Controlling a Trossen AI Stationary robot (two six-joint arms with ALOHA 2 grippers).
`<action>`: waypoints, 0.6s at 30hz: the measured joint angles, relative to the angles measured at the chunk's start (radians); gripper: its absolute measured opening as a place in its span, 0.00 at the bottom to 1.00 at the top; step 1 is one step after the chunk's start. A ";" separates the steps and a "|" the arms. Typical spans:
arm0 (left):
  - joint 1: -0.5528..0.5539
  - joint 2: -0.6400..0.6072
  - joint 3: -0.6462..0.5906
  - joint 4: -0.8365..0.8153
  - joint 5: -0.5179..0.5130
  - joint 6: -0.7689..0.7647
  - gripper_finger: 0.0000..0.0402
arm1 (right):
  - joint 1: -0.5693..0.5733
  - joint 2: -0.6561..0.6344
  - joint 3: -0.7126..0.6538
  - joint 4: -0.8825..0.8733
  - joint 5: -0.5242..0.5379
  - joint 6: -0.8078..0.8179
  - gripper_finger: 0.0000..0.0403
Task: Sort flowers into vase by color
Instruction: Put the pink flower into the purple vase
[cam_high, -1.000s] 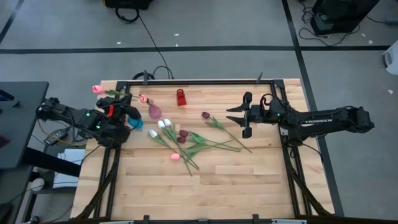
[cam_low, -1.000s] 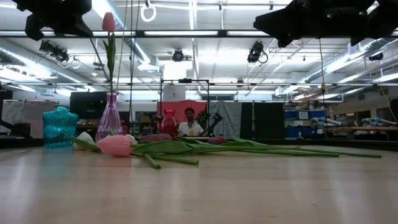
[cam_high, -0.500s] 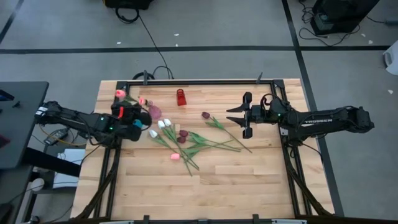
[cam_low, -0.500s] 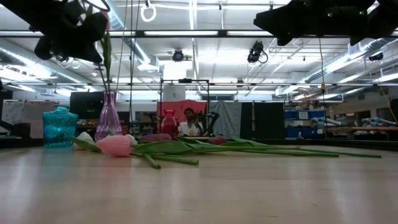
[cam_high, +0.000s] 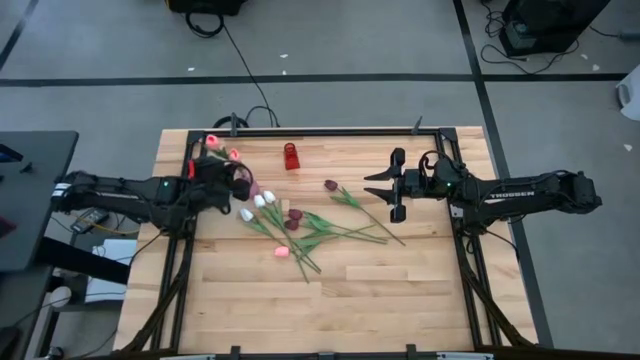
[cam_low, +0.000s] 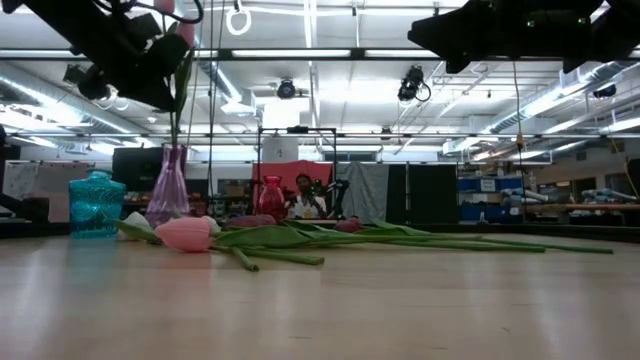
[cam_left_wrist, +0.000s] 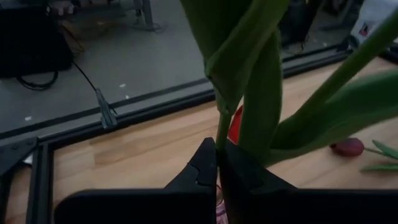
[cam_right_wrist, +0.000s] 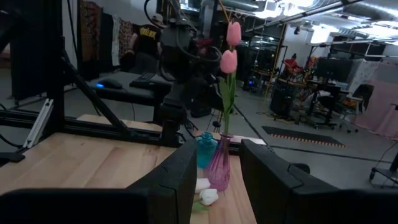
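My left gripper (cam_high: 238, 178) is shut on a pink tulip (cam_high: 212, 141) and holds it above the pink glass vase (cam_low: 172, 192). That vase has another pink tulip (cam_right_wrist: 228, 61) standing in it. The held tulip's stem (cam_low: 178, 115) runs down to the vase's mouth; whether it is inside, I cannot tell. White (cam_high: 262, 200), maroon (cam_high: 295, 215) and pink (cam_high: 281, 251) tulips lie on the table in a loose pile. My right gripper (cam_high: 397, 190) hovers open and level at the table's right, touching nothing. My left gripper pinches the held tulip's thin green stem (cam_left_wrist: 222, 127) between its two fingertips (cam_left_wrist: 202, 165), just below the leaves. The fingers come from the table's left, slanting a little downward, and lie across the stem. The tulip stands nearly upright, head up, clear of the table.
A blue glass vase (cam_low: 97, 203) stands left of the pink one, and a small red vase (cam_high: 290, 156) stands farther back. One maroon tulip (cam_high: 331, 185) lies apart toward the right gripper. A black frame (cam_high: 300, 131) rims the table. The near half of the wood is bare.
My left gripper has swung toward the table's right and sunk a little, rolling its wrist, with the pink tulip still pinched. The tulip's head has come from beyond the table's far left corner to beside the one in the pink vase, and its stem now stands upright over that vase.
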 joint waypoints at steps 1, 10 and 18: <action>0.011 0.000 0.000 0.004 0.012 0.012 0.02 | 0.000 0.000 0.000 0.000 0.000 0.000 0.33; 0.069 0.012 0.000 0.066 0.093 0.124 0.02 | 0.000 0.000 0.000 0.000 0.000 0.000 0.33; 0.126 0.085 0.000 0.146 0.202 0.259 0.02 | 0.000 0.000 0.000 -0.002 -0.001 0.000 0.33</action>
